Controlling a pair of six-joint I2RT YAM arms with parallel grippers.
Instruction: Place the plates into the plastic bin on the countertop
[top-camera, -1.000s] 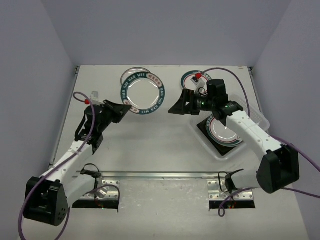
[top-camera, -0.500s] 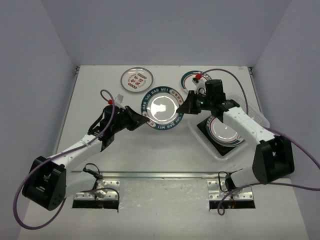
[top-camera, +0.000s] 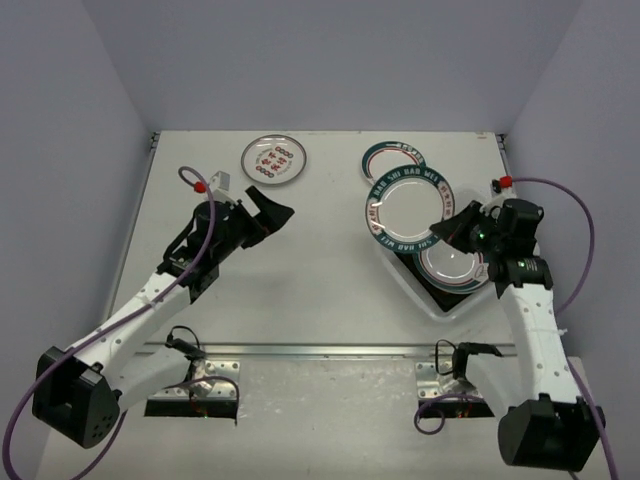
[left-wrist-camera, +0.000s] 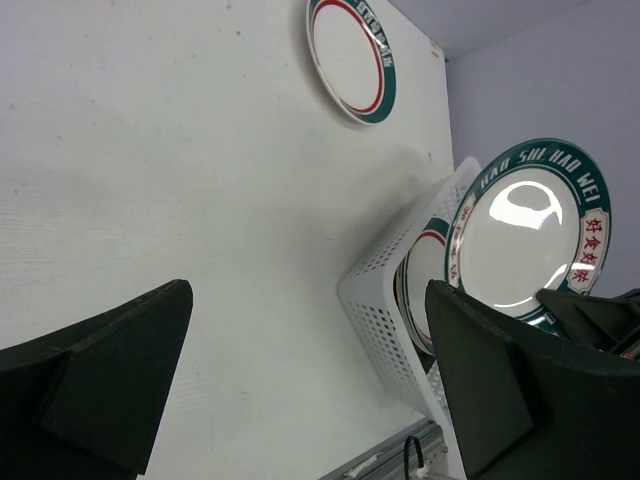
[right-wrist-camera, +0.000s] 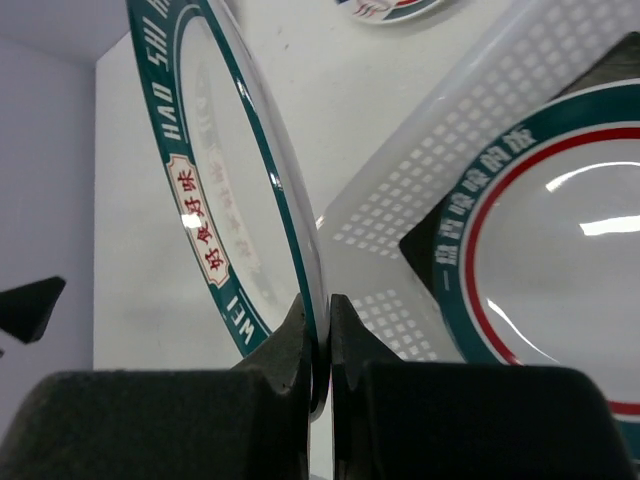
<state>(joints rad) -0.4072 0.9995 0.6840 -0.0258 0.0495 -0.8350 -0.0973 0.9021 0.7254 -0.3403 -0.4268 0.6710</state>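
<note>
- The countertop (top-camera: 320, 275) – white and matte – lies under both arms and carries everything else.
- The plastic bin (top-camera: 436, 306) sits turned at an angle directly below the right pincer (top-camera: 441, 232). Its gridded wall (right-wrist-camera: 420, 220) shows just beyond the fingertips in the right wrist view.
- The big teal-rimmed lettered plate (top-camera: 408, 205) is clamped by its rim in the right pincer. The two fingers (right-wrist-camera: 290, 345) are pressed together on either side of the edge. From there the plate juts out tilted, off the countertop, over the bin's far-left corner.
- A white plate with a teal and red rim (top-camera: 450, 265) lies flat inside the bin, right under the right pincer. Something dark shows beneath it, but what it is cannot be told.
- Another teal-rimmed plate (top-camera: 393, 156) rests on the countertop beyond the held plate, well apart from both pincers and partly hidden by the held one.
- A small round plate with red motifs (top-camera: 273, 160) lies just beyond the left pincer (top-camera: 277, 206), towards the far edge.
- The left pincer hangs over bare countertop – fingers (left-wrist-camera: 100, 370) spread wide apart, nothing between them, the bin off to its right.
</note>
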